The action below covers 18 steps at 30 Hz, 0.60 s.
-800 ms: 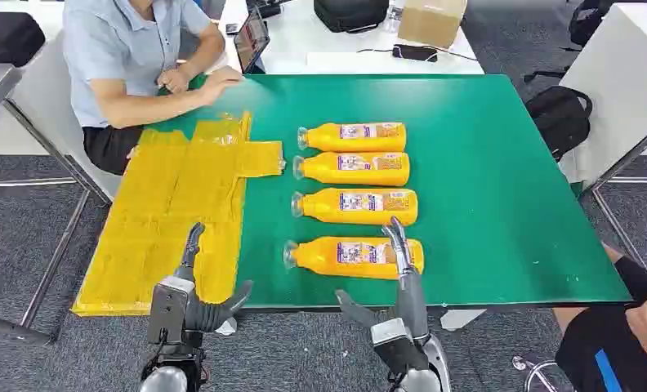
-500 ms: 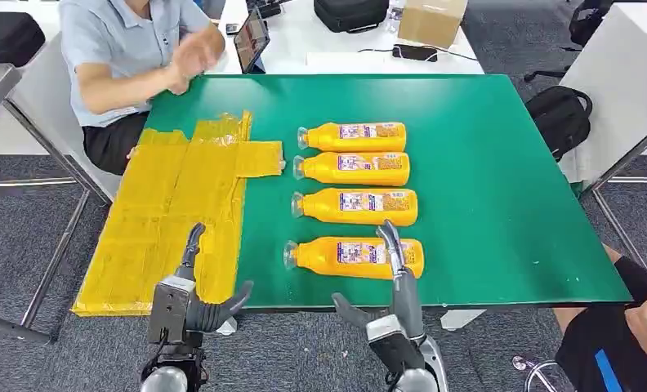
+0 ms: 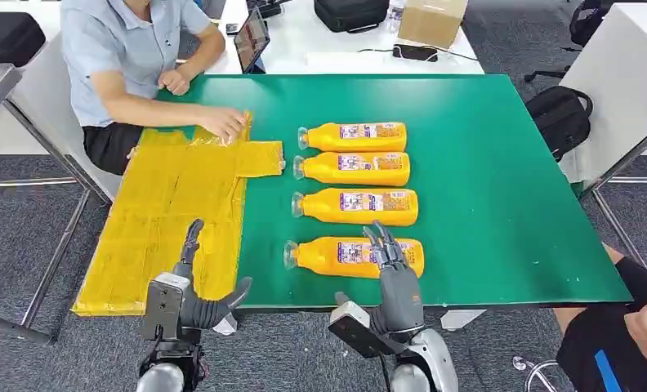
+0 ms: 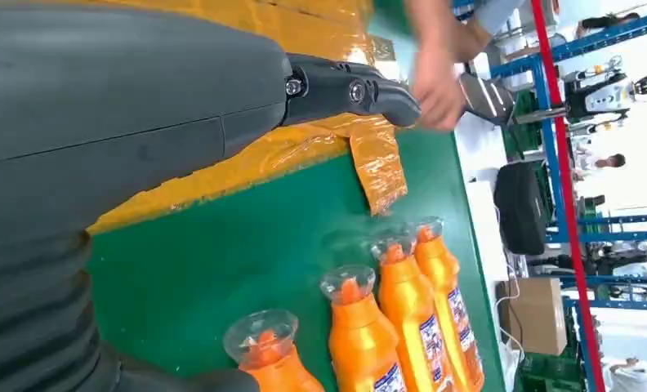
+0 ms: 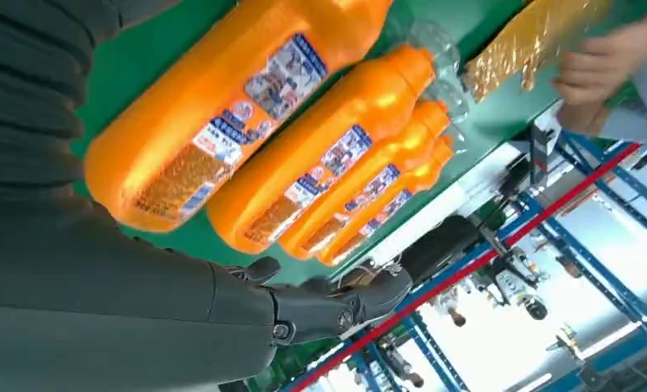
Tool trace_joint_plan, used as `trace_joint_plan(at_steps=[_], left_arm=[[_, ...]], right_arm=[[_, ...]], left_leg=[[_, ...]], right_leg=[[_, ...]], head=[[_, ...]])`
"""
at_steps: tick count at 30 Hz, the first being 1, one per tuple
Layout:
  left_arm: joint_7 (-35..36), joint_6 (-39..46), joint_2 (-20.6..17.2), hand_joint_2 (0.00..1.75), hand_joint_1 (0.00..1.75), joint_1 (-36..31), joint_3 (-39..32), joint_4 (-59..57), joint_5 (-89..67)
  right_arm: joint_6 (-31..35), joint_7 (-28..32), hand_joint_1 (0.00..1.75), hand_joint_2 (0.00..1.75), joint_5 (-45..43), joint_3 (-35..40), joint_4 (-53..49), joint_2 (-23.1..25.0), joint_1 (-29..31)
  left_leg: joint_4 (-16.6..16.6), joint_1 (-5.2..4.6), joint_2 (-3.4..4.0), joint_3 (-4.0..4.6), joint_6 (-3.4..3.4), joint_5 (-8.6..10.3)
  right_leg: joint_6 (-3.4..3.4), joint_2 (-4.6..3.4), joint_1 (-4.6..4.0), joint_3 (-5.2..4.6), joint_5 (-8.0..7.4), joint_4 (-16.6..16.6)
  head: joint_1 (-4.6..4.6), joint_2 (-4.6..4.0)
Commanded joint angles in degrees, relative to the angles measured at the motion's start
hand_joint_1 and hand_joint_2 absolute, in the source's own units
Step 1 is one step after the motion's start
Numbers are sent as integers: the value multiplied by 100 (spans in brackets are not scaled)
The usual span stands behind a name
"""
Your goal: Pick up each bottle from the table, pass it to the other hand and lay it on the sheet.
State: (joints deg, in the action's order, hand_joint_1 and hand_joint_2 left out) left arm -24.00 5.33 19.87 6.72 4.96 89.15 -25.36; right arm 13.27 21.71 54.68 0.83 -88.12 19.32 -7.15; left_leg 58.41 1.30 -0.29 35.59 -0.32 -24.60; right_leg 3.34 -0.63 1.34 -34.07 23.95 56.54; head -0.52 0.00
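Four orange bottles lie on their sides in a row on the green desk (image 3: 508, 163), caps toward the yellow sheet (image 3: 173, 212), none yet on it. The right hand (image 3: 390, 265) sits at the desk's near edge with its fingers (image 3: 381, 243) raised and spread over the label end of the nearest bottle (image 3: 336, 255); it is released, with nothing grasped, and whether the fingertips touch the bottle cannot be told. The left hand (image 3: 191, 290) hovers over the near corner of the sheet, fingers apart, also released and holding nothing. A person's hand (image 3: 226, 124) rests on the far end of the sheet. Judged risks: the nearest bottle is round and lies close to the desk edge, so a closing hand that meets it off-centre could roll it toward the second bottle (image 3: 357, 206) or off the desk. The smooth label may slip in the hold during the pass between hands. The sheet is wrinkled and overhangs the desk, so a bottle laid near its outer part could roll away. The person's hand on the sheet lies within the placing area.
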Motion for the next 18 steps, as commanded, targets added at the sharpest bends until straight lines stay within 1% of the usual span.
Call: trace_joint_plan(at_steps=[1,2,3,4,5,6,7,8,10,12,14,15,16,18], left_arm=[[0,-70,13,175,0,-127,-3,-179,31],[0,-55,13,175,0,-87,-17,-141,30],[0,-48,13,175,0,-67,-47,-118,37],[11,-72,13,175,0,-69,-88,-139,109],[30,-111,13,175,0,-88,-99,-195,146],[43,-167,13,175,0,-125,-83,-295,165],[44,-185,13,175,0,-156,-59,-373,165],[48,-182,13,175,0,-179,-42,-431,166],[36,-182,13,175,0,-229,-61,-506,181],[35,-181,13,175,0,-258,-91,-555,192],[53,-185,13,175,0,-249,-132,-600,174],[71,-196,13,175,0,-217,-184,-643,147],[71,-193,13,175,0,-210,-210,-659,140],[67,-189,13,175,0,-214,-246,-666,137]], right_arm=[[286,-499,0,175,1183,-90,-125,-255,57],[199,-643,0,175,1404,-130,-164,-263,46],[64,-804,0,0,1614,-150,-140,-284,63],[-81,-905,0,0,1733,-191,-29,-288,123],[-126,-955,0,0,1807,-221,92,-298,182],[-100,-988,0,0,1960,-229,252,-345,263],[-100,-1014,0,0,2041,-241,391,-370,326],[-119,-1022,0,175,2067,-260,516,-368,389],[-152,-1135,0,175,2285,-265,776,-387,528],[-49,-1261,0,175,2464,-279,923,-375,610],[-226,-1484,0,175,2613,-337,1082,-350,694],[-212,-1640,0,175,2879,-331,1259,-401,739],[-198,-1664,0,175,2885,-387,1335,-393,760],[-192,-1681,0,175,2879,-451,1383,-401,782]], left_leg=[[-7,-1,0,-27,11,-8],[-5,0,-3,-20,9,-6],[-4,-1,-5,-12,7,-3],[-6,-2,-7,-27,11,-8],[-5,-1,-4,-16,8,-4],[-8,1,2,-31,11,-8],[-9,-1,3,-24,9,-5],[-8,0,1,-19,7,-2],[-12,1,1,-23,8,-1],[-13,0,8,-28,9,-2],[-15,1,3,-30,10,-2],[-12,-1,1,-23,7,-1],[-17,3,7,-36,10,-3],[-10,1,3,-20,6,-2]], right_leg=[[-18,10,-4,29,7,-9],[-14,11,-4,24,6,-8],[-10,11,-2,15,5,-5],[-17,17,-3,30,11,-7],[-11,11,-2,19,6,-6],[-17,8,-6,34,7,-12],[-13,5,-3,25,3,-11],[-10,4,-3,22,1,-11],[-13,6,-5,26,-1,-16],[-14,0,-4,29,-1,-17],[-16,6,-5,33,0,-18],[-12,6,-3,24,0,-13],[-17,2,-8,38,-1,-22],[-9,3,-4,22,0,-12]], head=[[2,0],[2,0],[2,0],[2,0],[2,0],[2,0],[2,0],[2,0],[2,0],[2,0],[2,0],[4,0],[2,0],[2,0]])
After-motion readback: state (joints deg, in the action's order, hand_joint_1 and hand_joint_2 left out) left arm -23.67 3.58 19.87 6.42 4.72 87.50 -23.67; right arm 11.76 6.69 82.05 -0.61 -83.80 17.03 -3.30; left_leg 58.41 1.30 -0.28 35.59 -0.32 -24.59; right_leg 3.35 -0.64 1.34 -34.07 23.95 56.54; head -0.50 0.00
